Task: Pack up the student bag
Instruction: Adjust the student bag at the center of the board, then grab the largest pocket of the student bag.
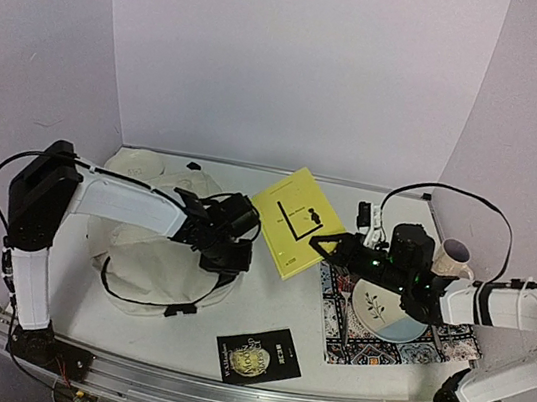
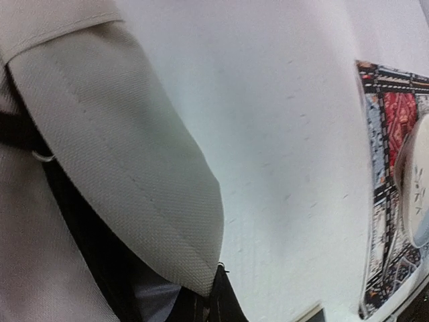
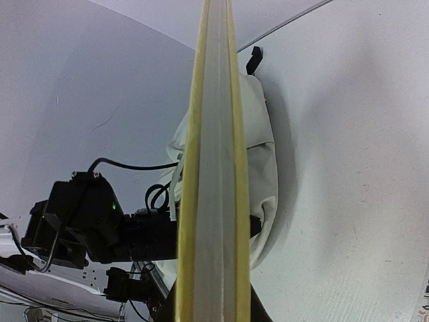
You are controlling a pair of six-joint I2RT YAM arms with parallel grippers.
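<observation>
The student bag [image 1: 142,268] lay at left. Our right gripper [image 1: 327,247] clamped the yellow book [image 1: 292,215]; we couldn't tell if the left gripper [image 1: 227,253] held the bag open. A slack mouth might snag the book.

L arm bent inward, left hand [image 1: 229,248] low (grip unclear); R arm extended, right hand [image 1: 328,248] clamps yellow book [image 1: 291,220].
</observation>
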